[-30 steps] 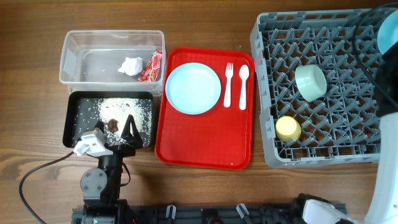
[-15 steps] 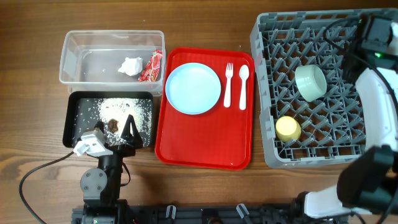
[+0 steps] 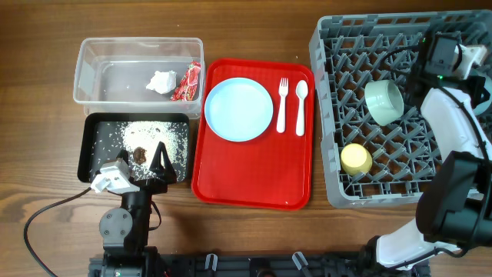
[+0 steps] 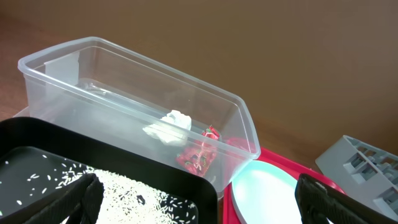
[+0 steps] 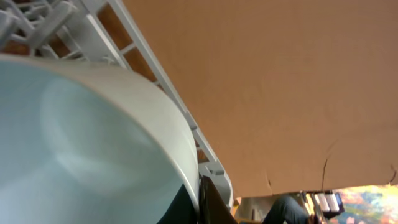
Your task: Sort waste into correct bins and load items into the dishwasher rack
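Note:
My right gripper [image 5: 199,200] is shut on the rim of the pale blue bowl [image 5: 81,137], which fills the right wrist view; the right arm [image 3: 446,58] hangs over the back right of the dishwasher rack [image 3: 330,115]. In the rack sit a mint green bowl [image 3: 383,101] and a yellow cup [image 3: 356,159]. The pale blue plate [image 3: 239,109], fork [image 3: 282,104] and spoon [image 3: 300,106] lie on the red tray [image 3: 250,181]. My left gripper [image 3: 159,160] stands open above the black tray [image 3: 88,150] of rice and brown scraps [image 3: 140,154].
The clear tub [image 3: 88,73] behind the black tray holds the white tissue [image 3: 161,81] and the red sauce packet [image 3: 185,82]. A black cable [image 3: 38,223] loops on the table by the left arm's base. Bare wood lies behind the tub and tray.
The right arm has swung in from the right edge and now reaches over the rack's back right with the bowl. The left arm has not moved.

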Controlling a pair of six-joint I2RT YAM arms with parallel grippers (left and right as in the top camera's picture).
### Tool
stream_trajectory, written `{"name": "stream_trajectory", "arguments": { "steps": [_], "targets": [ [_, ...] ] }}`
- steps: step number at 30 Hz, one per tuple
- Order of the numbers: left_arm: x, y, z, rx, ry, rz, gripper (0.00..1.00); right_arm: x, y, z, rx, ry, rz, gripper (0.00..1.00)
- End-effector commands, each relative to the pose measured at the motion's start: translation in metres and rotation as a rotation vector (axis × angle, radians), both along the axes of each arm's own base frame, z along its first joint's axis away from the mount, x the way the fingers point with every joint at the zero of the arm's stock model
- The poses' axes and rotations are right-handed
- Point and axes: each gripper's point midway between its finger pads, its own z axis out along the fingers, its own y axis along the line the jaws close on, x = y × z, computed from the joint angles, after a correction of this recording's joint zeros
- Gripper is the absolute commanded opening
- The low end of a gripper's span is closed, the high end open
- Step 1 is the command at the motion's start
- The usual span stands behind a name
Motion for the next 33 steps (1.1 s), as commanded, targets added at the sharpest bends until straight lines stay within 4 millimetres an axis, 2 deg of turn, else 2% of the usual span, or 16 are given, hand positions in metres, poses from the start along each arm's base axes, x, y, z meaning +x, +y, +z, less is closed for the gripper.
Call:
{"name": "stream_trajectory", "arguments": {
  "steps": [1, 7, 9, 10, 12, 15, 19, 21, 22, 23, 26, 29, 31, 33],
  "targets": [
    [0.0, 0.0, -0.001, -0.002, -0.003, -0.002, 1.0, 0.011, 0.016, -0.017, -0.009, 0.115, 0.084, 0.05],
    [0.0, 0.0, -0.001, -0.002, -0.003, -0.002, 1.0, 0.029, 0.048, -0.016, -0.018, 0.122, 0.173, 0.09],
    [0.0, 0.0, -0.001, -0.002, -0.003, -0.002, 1.0, 0.03, 0.054, -0.018, -0.015, 0.141, 0.188, 0.17],
    [0.0, 0.0, -0.001, -0.002, -0.003, -0.002, 1.0, 0.031, 0.059, -0.016, -0.018, 0.136, 0.198, 0.29],
    [0.0, 0.0, -0.001, -0.002, -0.003, -0.002, 1.0, 0.035, 0.068, -0.012, -0.022, 0.121, 0.221, 0.34],
    [0.0, 0.0, -0.001, -0.002, -0.003, -0.002, 1.0, 0.045, 0.092, 0.004, -0.005, 0.055, 0.3, 0.36],
    [0.0, 0.0, -0.001, -0.002, -0.003, -0.002, 1.0, 0.064, 0.15, 0.03, 0.124, -0.069, 0.541, 0.44],
    [0.0, 0.0, -0.001, -0.002, -0.003, -0.002, 1.0, 0.067, 0.204, 0.045, 0.255, -0.133, 0.745, 0.56],
    [0.0, 0.0, -0.001, -0.002, -0.003, -0.002, 1.0, 0.063, 0.224, 0.053, 0.299, -0.169, 0.797, 0.6],
    [0.0, 0.0, -0.001, -0.002, -0.003, -0.002, 1.0, 0.058, 0.247, 0.061, 0.365, -0.21, 0.859, 0.61],
    [0.0, 0.0, -0.001, -0.002, -0.003, -0.002, 1.0, 0.03, 0.342, 0.073, 0.678, -0.243, 1.117, 0.61],
    [0.0, 0.0, -0.001, -0.002, -0.003, -0.002, 1.0, -0.005, 0.405, 0.059, 0.944, -0.163, 1.207, 0.61],
    [0.0, 0.0, -0.001, -0.002, -0.003, -0.002, 1.0, -0.037, 0.44, 0.035, 1.15, -0.053, 1.194, 0.61],
    [0.0, 0.0, -0.001, -0.002, -0.003, -0.002, 1.0, -0.059, 0.465, 0.011, 1.308, 0.048, 1.132, 0.61]
  ]
}}
